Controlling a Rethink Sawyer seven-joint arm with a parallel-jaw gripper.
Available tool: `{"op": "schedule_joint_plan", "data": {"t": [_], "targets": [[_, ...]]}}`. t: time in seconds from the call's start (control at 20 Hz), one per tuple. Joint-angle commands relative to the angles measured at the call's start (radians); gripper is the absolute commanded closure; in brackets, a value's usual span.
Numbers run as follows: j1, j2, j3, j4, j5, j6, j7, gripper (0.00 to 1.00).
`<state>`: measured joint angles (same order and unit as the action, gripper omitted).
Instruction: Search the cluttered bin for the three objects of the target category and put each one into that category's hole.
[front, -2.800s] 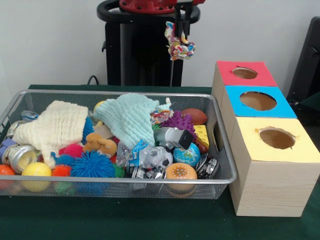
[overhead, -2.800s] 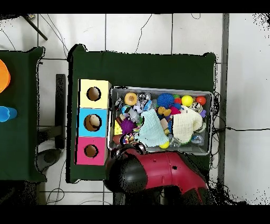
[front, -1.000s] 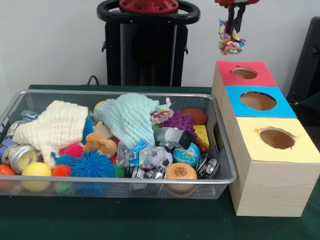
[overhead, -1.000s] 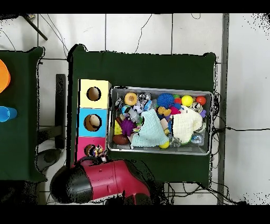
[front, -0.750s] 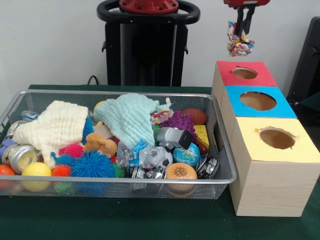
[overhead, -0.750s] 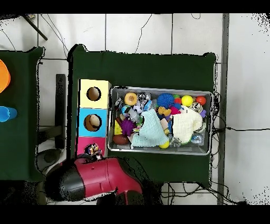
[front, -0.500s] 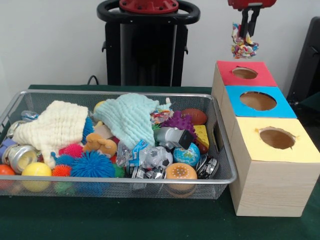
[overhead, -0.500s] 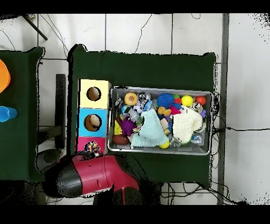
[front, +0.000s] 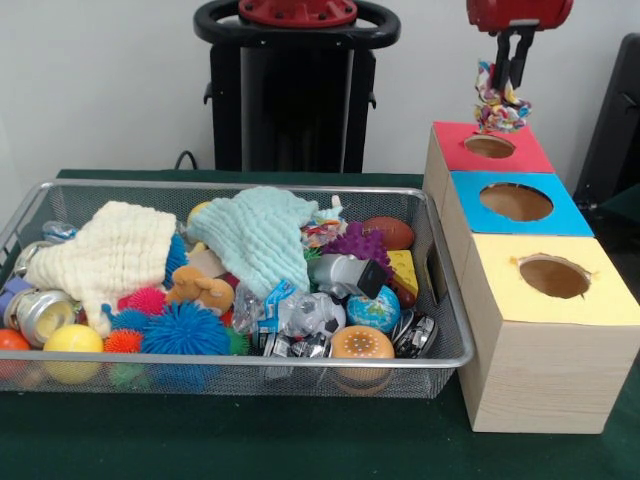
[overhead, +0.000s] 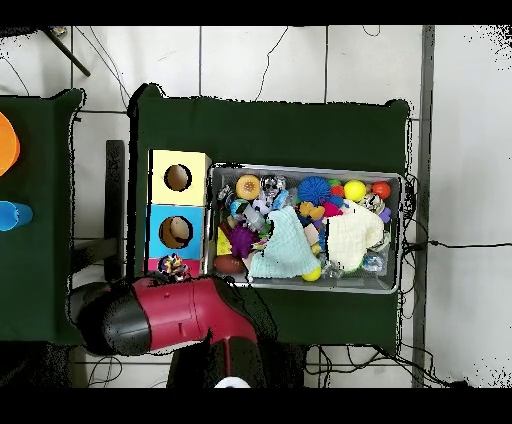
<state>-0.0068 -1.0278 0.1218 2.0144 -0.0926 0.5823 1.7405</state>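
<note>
My gripper (front: 509, 75) hangs just above the red box (front: 520, 152) and is shut on a multicoloured patterned cloth (front: 499, 107), whose lower end dangles right over the red box's hole (front: 490, 146). From overhead the cloth (overhead: 173, 265) shows at the red box, with the red arm (overhead: 175, 315) covering most of that box. The wire bin (front: 440, 290) holds a pale green cloth (front: 258, 235) and a cream cloth (front: 110, 252) lying on top of the clutter.
A blue box (front: 515, 204) and a yellow box (front: 552, 282) stand in a row in front of the red one, each with a round hole. The bin also holds spiky balls, a football, a globe ball, cans and a plush toy.
The gripper has carried the patterned cloth from above the bin's back edge rightward to the red box and lowered it toward the hole.
</note>
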Motion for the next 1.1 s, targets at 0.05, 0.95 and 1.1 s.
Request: {"op": "schedule_joint_plan", "data": {"t": [0.05,0.95,1.1], "targets": [[0.0,0.058,-0.036,-0.078,0.051,0.083,0.231,1.0],[0.051,0.121,-0.067,-0.216,0.036,0.142,0.191,1.0],[0.06,0.122,-0.074,-0.238,0.026,0.151,0.181,1.0]]}}
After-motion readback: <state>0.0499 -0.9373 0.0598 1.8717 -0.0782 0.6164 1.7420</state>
